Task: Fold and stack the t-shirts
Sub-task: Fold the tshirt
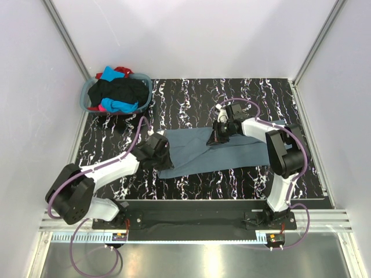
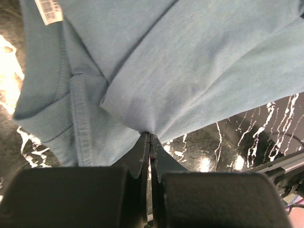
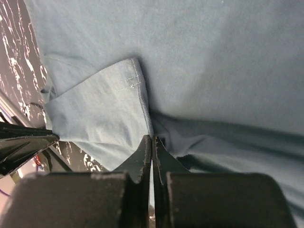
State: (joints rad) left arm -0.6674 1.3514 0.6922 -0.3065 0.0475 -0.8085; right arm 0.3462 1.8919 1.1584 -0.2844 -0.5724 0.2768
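A slate blue-grey t-shirt [image 1: 194, 152] lies spread on the black marbled table [image 1: 243, 98]. My left gripper [image 1: 166, 155] sits at the shirt's left end, shut, with a pinch of fabric bunched at its tips [image 2: 149, 134]. The white neck label [image 2: 47, 10] shows at the upper left of the left wrist view. My right gripper [image 1: 216, 138] is near the shirt's middle, shut, its tips [image 3: 151, 137] on the cloth at the hem of a folded-over sleeve [image 3: 102, 109]. More t-shirts, black [image 1: 123, 90], turquoise [image 1: 119, 106] and red [image 1: 122, 70], are heaped in the basket.
The round grey-blue laundry basket [image 1: 149, 91] stands at the table's far left corner. White walls with metal rails close in the table on three sides. Purple cables trail from both arms near the table's front edge [image 1: 191, 201].
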